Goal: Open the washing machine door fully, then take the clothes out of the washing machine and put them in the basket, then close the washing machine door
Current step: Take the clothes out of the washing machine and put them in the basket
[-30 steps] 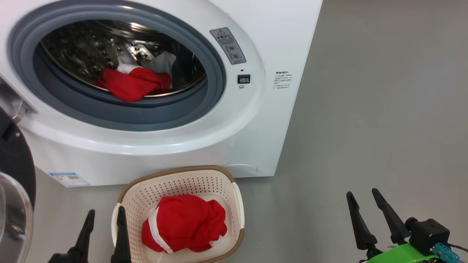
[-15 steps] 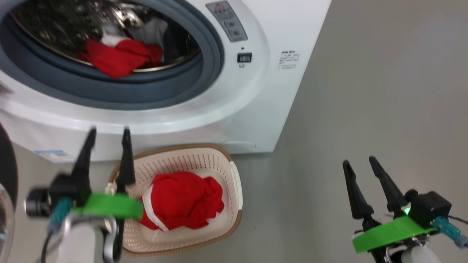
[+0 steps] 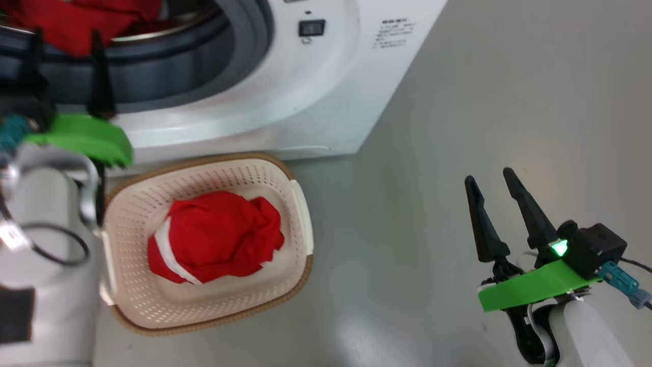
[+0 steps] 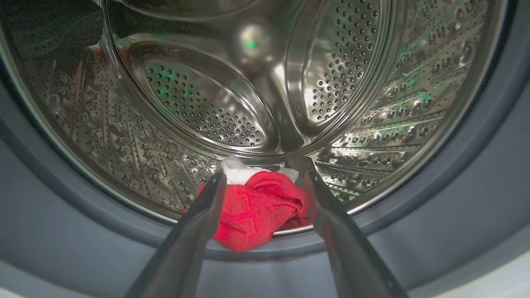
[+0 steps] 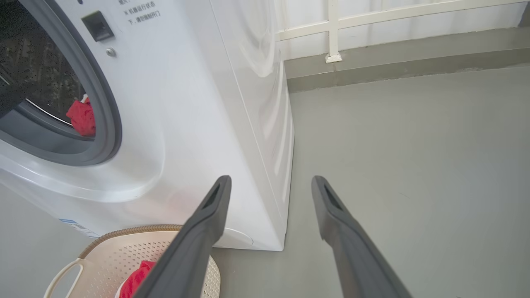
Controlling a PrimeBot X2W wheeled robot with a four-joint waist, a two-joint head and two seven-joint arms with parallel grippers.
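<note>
Left gripper (image 4: 263, 177), spread, is aimed into the washing machine (image 4: 186, 103), the clothes (image 4: 252, 215) lying just ahead of it. Right gripper (image 3: 488, 176) is held spread, the basket (image 3: 214, 176) leftward.

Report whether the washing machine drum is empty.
Not empty. A red garment with a white patch lies at the drum's front edge.

The supporting surface is a smooth grey floor (image 3: 458, 102) with a dull sheen. Two items stand directly on it: the washing machine (image 3: 285, 92), white and box-shaped, and the basket (image 3: 229, 171), cream with a brown rim. The basket sits just beside the base of the machine's front — contact between them cannot be confirmed.
</note>
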